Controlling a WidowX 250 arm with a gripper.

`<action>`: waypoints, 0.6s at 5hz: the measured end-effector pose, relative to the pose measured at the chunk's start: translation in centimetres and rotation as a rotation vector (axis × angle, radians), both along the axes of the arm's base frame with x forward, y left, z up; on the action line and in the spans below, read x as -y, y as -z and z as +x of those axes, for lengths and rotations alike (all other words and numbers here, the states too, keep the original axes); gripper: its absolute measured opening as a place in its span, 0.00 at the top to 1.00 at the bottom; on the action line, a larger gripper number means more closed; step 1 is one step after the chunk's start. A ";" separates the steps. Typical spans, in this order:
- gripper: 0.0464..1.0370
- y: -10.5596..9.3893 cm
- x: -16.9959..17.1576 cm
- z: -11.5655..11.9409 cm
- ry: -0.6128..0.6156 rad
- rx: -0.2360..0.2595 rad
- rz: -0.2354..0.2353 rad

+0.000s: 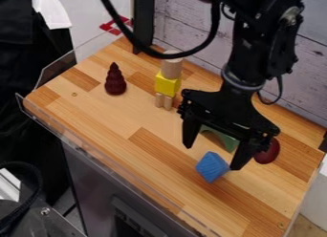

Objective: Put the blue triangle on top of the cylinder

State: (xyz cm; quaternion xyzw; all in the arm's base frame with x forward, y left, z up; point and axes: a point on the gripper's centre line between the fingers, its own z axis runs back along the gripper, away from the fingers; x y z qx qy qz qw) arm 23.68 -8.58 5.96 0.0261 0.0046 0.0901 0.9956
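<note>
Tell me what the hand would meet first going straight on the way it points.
Most likely the blue block: the hand points down, and the block lies roughly between its open fingers. Depth is unclear, though, and the green arch lies close behind.

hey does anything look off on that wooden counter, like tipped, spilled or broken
Nothing stands out. The wooden cylinder sits on the yellow block, the dark red tiered piece stands upright, and I see no spill or breakage. The green piece is partly hidden behind the hand, so I can't fully check it.
</note>
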 end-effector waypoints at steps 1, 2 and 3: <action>0.04 0.6 -0.1 -0.3 0.002 -0.023 0.009; 0.04 1.0 -0.4 0.0 0.155 -0.014 -0.009; 0.04 1.4 -0.9 0.2 0.183 -0.005 -0.013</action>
